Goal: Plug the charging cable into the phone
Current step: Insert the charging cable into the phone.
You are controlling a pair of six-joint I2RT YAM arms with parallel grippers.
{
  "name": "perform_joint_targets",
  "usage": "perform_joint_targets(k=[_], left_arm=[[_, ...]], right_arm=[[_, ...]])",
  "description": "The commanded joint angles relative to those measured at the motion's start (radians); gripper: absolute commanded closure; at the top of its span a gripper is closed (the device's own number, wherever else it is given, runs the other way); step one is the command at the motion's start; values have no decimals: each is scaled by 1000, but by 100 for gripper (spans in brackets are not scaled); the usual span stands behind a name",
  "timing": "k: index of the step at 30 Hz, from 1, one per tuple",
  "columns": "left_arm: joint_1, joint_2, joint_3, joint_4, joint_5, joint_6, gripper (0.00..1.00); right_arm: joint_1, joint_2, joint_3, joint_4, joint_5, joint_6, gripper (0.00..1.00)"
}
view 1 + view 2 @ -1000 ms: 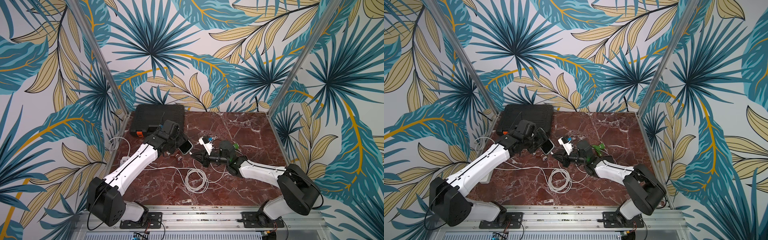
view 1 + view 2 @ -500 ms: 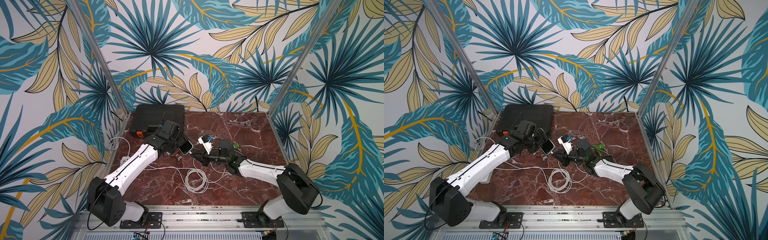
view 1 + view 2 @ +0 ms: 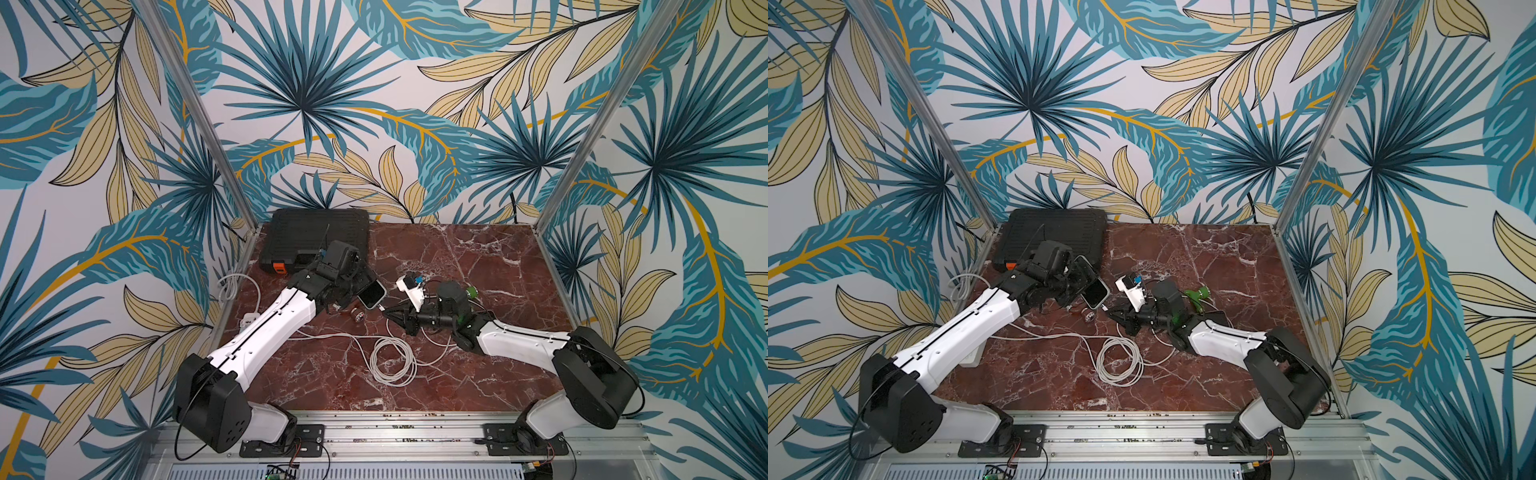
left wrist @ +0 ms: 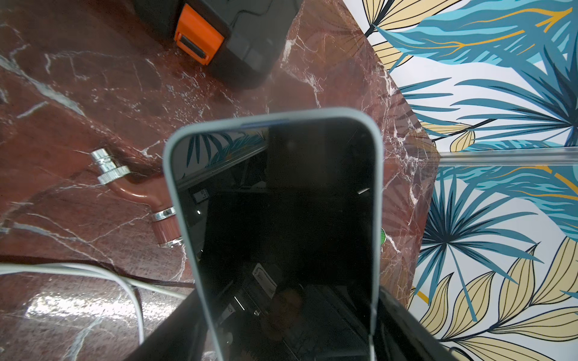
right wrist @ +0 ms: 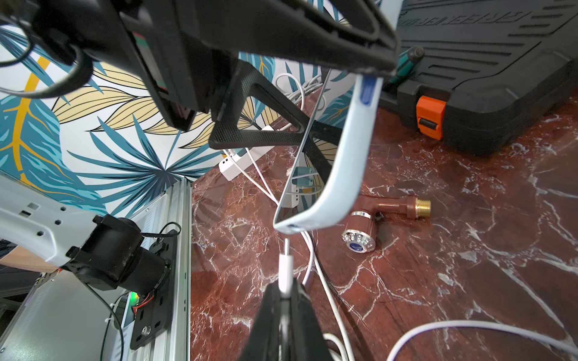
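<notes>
My left gripper [image 3: 356,286] [image 3: 1080,282] [image 4: 287,337] is shut on the phone [image 3: 372,293] [image 3: 1095,292] [image 4: 275,218]. The phone has a dark screen and a pale grey case, and it hangs tilted above the table. The lower end of the phone [image 5: 341,168] points toward my right gripper [image 3: 388,311] [image 3: 1113,313] [image 5: 283,290]. That gripper is shut on the white plug [image 5: 285,265] of the charging cable [image 3: 392,359] [image 3: 1119,361]. The plug's metal tip sits just short of the phone's bottom edge, with a small gap between them. The cable lies coiled on the table in front of it.
A black tool case [image 3: 316,237] [image 4: 244,37] [image 5: 488,62] with an orange latch stands at the back left. A brown tap fitting [image 3: 358,316] [image 4: 137,190] [image 5: 387,209] lies under the phone. A white power strip [image 3: 249,320] is at the left edge, and a small white device [image 3: 411,289] lies beside the right wrist.
The right gripper with the plug has edged very slightly toward the phone's lower end. The left arm and the phone hold still.
</notes>
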Motion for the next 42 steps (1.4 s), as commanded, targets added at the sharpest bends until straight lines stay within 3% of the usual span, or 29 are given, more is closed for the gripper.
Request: perform_joint_targets(k=[1,42], left_arm=[[-3,-48,-2,48,3,13,67],[-14,-67,-53,95,14,14,67]], right_arm=[[4,-28,-22,10,-5,-12,100],[5,23,36,4,0,27,100]])
